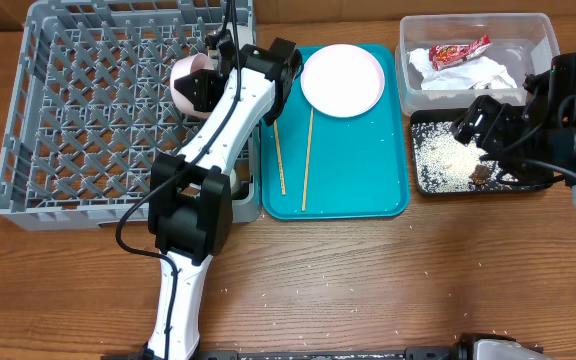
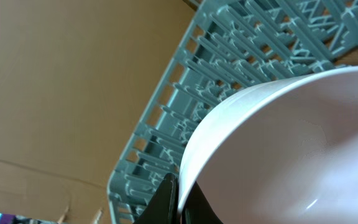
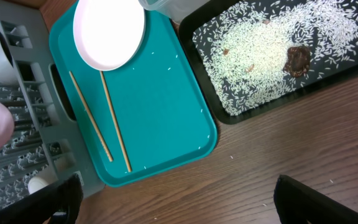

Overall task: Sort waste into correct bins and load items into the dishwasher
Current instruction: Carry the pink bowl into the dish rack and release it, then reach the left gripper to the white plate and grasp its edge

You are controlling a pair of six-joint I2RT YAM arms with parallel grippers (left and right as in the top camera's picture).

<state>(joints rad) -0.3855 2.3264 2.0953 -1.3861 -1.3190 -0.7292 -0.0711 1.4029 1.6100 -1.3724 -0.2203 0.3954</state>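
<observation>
Slippage is the likeliest trouble. The left gripper [image 2: 179,202] pinches one pink bowl [image 2: 291,143] by its thin rim, tilted on edge over the far right part of the grey dish rack [image 1: 18,130], which fills the bench's far left corner. With so slim a hold, the bowl could twist free or knock the upright pegs on release and roll. The left arm also lies across the rack's right wall, so a careless retreat might drag it.

Only the left wrist view shows the rim actually held between the jaws; the overhead view shows just the bowl [image 1: 190,80] at the arm's tip. The right wrist view shows the right gripper [image 3: 179,205] with its jaws wide and empty. It also shows the plate [image 3: 109,31] and chopsticks [image 3: 91,116] waiting on the teal tray [image 3: 166,99], beside the rice [image 3: 260,56] in the black tray [image 1: 423,185] near the far right corner.
</observation>
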